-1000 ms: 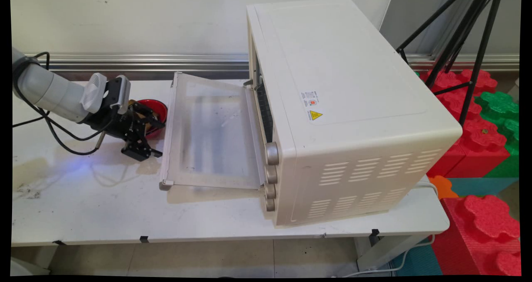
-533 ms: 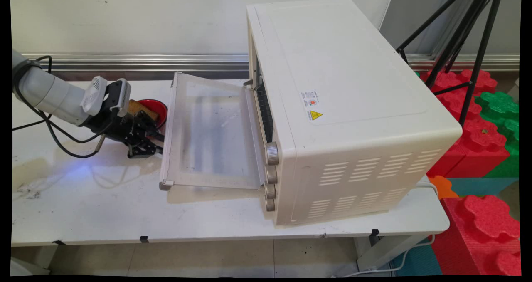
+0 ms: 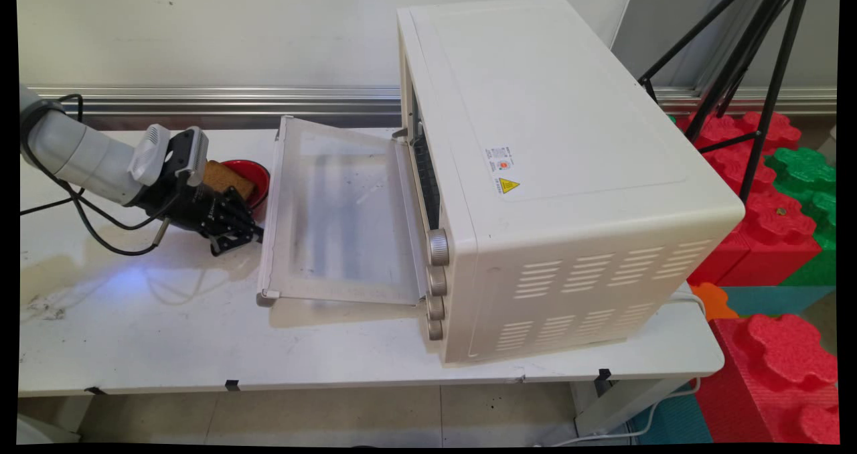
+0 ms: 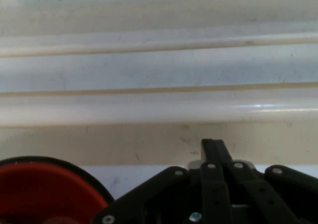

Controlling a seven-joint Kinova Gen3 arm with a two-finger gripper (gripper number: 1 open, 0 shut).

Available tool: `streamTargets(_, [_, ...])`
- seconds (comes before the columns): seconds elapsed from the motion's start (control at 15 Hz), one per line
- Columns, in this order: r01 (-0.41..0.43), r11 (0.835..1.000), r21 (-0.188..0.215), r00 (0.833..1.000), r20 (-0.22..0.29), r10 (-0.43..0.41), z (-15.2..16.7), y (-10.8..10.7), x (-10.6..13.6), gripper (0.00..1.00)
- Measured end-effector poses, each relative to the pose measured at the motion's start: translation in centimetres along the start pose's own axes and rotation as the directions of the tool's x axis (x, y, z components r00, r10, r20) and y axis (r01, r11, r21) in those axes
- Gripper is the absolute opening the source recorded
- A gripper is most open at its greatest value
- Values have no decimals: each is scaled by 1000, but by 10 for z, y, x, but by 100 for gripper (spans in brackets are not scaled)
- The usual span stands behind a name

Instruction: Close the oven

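– Clearance is what you watch here. Your hand sits low over the desk, just left of the oven door, which lies folded down and flat.

– How are the fingers?

– Drawn together to a narrow point, with nothing between them. In the hand view the hand shows one joined tip, aimed at the door's long left edge, which fills that picture from side to side. I cannot tell whether the tip touches the edge; it looks very near.

– What else is close to me?

– A red bowl stands on the desk just beyond the hand, on its far side, with a brown block resting in it. I cannot say whether that block is bread or sponge. The same red bowl shows at the lower left of the hand view, right beside the linkage.

– So how do I handle it well?

– My judgement: keep any motion slow and square to that edge, because the door hangs on hinges at the oven and would swing under a push. Keep your wrist clear of the bowl, which looks light enough to slide. The black cables droop to the desk on the left; leave them slack.
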State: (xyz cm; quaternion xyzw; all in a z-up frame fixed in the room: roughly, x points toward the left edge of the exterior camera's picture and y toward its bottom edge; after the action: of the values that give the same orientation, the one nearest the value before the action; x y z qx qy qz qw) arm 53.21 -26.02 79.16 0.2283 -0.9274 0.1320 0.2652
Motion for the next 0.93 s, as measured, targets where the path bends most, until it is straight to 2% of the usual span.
streamTargets(0.93, [36,999,-11,994,-100,-37,-11,0,2,0])
